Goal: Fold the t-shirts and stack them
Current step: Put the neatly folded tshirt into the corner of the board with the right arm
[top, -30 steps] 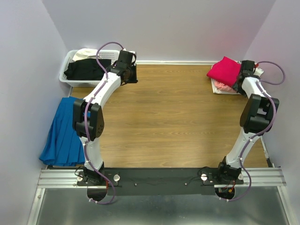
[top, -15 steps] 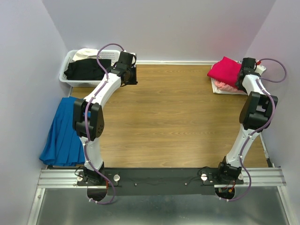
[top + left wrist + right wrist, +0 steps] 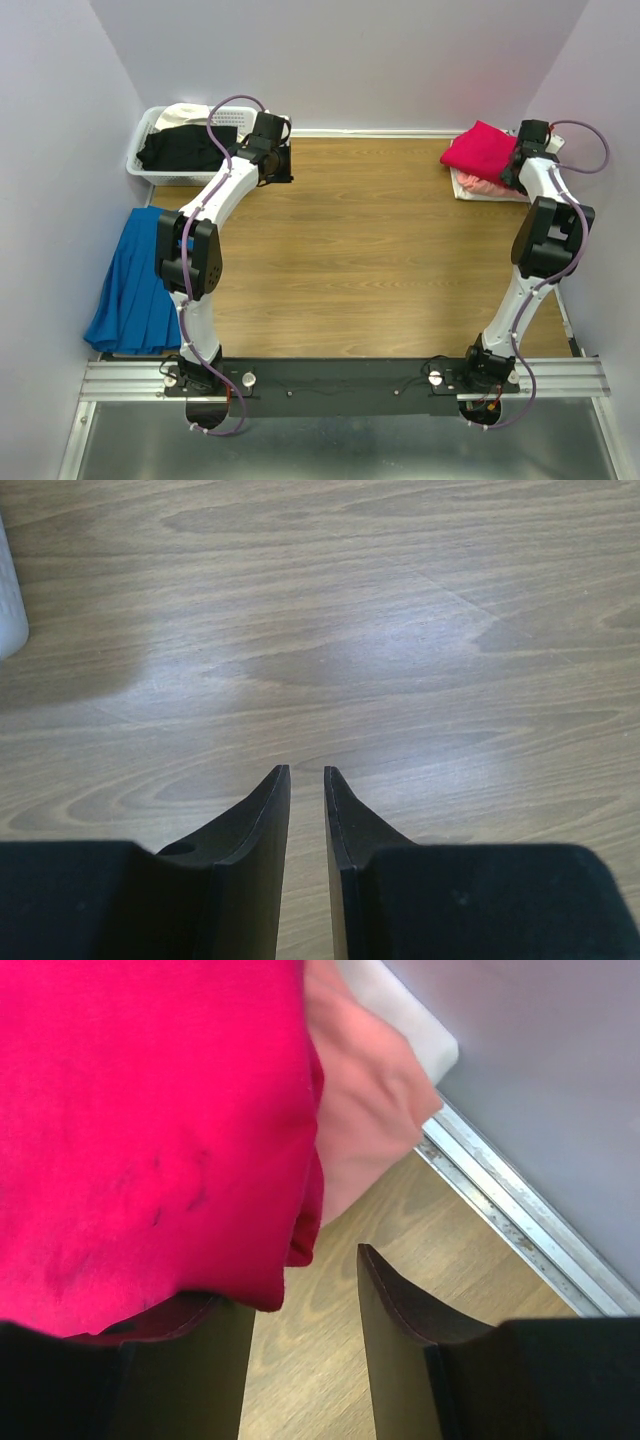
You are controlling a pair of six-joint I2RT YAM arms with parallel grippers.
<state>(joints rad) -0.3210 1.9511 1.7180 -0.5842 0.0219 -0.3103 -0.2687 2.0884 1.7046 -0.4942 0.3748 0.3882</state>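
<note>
Right hand (image 3: 305, 1280) sits at the stack. Red tee (image 3: 150, 1130) fills everything to the hand's left and ahead, and its near hem drapes over the left finger and hides the tip. The right finger is bare, with bare desk (image 3: 320, 1360) showing in the gap. Jaws stand apart and nothing is pinched that I can see.

- Salmon-pink tee (image 3: 365, 1110) pokes out from under the red one, ahead of the hand and slightly right. White tee (image 3: 400, 1020) lies beyond it, against the wall's base strip (image 3: 520, 1210).
- The red tee's free edge runs straight away from the hand, roughly in line with the fingers. Any grab turns on this: the cloth lies on the left finger's side, not between the fingers.
- Judgement: the right arm is the nearer one by far, and this stack is its job.

Left hand (image 3: 305, 770) points at bare desk, its fingers a narrow slit apart and holding nothing. The basket (image 3: 145, 150) corner is just off to its left.

What each view gives:
- The right wrist view shows the hem over the finger and the layer order, red on pink on white.
- The top view cannot resolve that contact. It alone shows the black tee (image 3: 185, 150) and cream tee (image 3: 180, 115) waiting in the basket beside the left hand, and a blue cloth (image 3: 135, 280) lying on the desk at its left edge behind that hand.
</note>
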